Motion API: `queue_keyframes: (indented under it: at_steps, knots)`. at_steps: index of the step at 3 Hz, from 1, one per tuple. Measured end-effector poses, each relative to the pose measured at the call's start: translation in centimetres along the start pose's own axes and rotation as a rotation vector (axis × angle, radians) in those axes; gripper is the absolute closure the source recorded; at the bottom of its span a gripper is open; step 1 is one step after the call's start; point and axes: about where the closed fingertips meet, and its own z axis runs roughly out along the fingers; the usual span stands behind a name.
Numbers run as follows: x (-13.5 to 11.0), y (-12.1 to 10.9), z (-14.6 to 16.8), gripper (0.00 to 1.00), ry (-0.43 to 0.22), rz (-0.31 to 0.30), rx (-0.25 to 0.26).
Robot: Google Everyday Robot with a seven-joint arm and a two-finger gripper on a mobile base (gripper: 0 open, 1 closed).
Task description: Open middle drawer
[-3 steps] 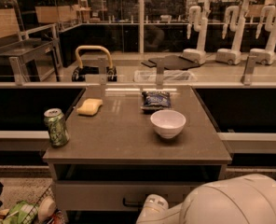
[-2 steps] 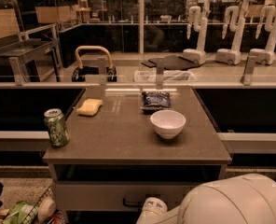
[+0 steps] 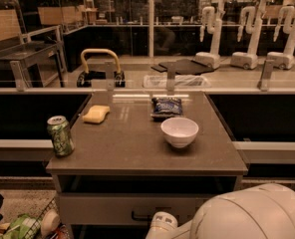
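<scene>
Overlapping the black handle (image 3: 143, 216) of the middle drawer (image 3: 100, 208), gripper (image 3: 161, 226) at bottom edge, whether clenched untellable

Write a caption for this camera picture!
Hand low by the handle of the middle drawer, under a table with can, sponge, bag and bowl.

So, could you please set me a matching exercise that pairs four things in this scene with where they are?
Things
1. green drinks can
2. white round bowl
3. yellow sponge
4. robot's white pincer

Places
A. low down, in front of the grey middle drawer, by its black handle
B. front left corner of the tabletop
C. on the tabletop, right of centre
D. on the tabletop, back left

Pairs: 1-B, 2-C, 3-D, 4-A
</scene>
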Motion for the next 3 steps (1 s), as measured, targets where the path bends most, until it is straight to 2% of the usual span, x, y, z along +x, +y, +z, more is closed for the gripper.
queue_keyframes:
  at_steps: [1,3]
  knots:
    - [0.0,0.0,-0.01,0.93,0.0,0.0,0.0]
    - [0.12,0.2,0.21,0.47,0.003,-0.001,-0.004]
